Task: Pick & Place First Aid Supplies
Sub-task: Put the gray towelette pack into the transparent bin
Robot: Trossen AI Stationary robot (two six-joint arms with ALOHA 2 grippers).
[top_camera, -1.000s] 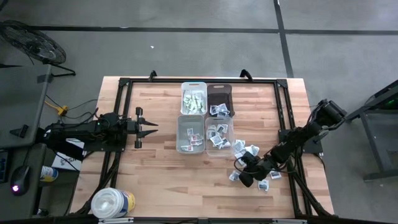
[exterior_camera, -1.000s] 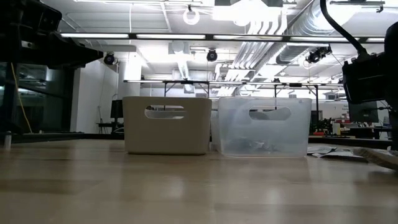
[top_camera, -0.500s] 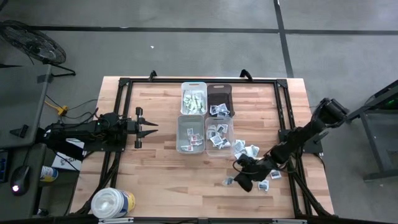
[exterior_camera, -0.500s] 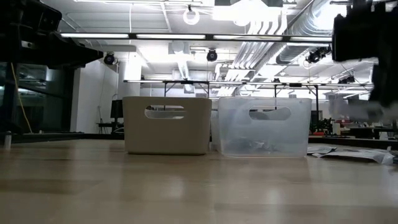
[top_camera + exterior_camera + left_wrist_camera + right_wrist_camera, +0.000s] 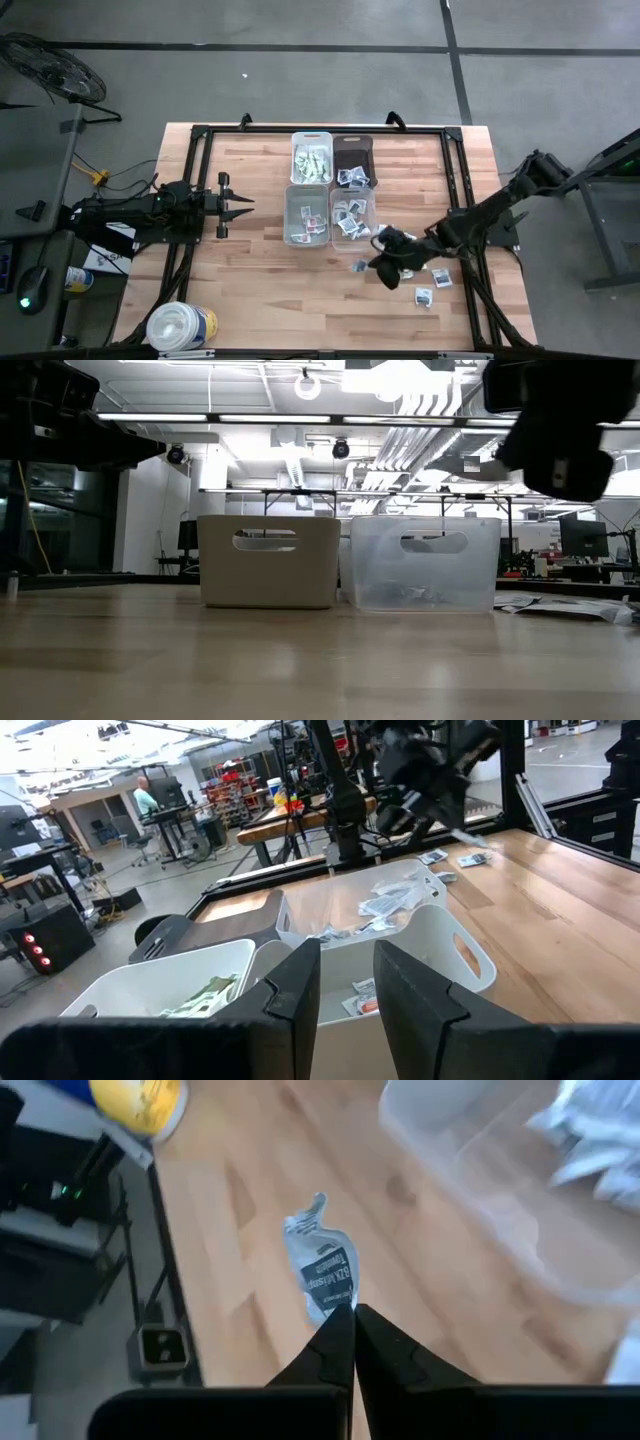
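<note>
Right end effector (image 5: pixel 352 1312), packet (image 5: pixel 322 1274) now airborne

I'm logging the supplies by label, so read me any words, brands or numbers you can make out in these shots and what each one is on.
Packet pinched in the shut right gripper: dark printed label, too blurred to read.
Big round tub: yellow-blue label, too small to read.
Packets in the bins and loose on the table: dark print, too small to read.
Nothing else legible.

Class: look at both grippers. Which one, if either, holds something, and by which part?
The right gripper pinches one small white packet by its edge between shut fingers. The left gripper, parked left of the bins, holds nothing.
</note>
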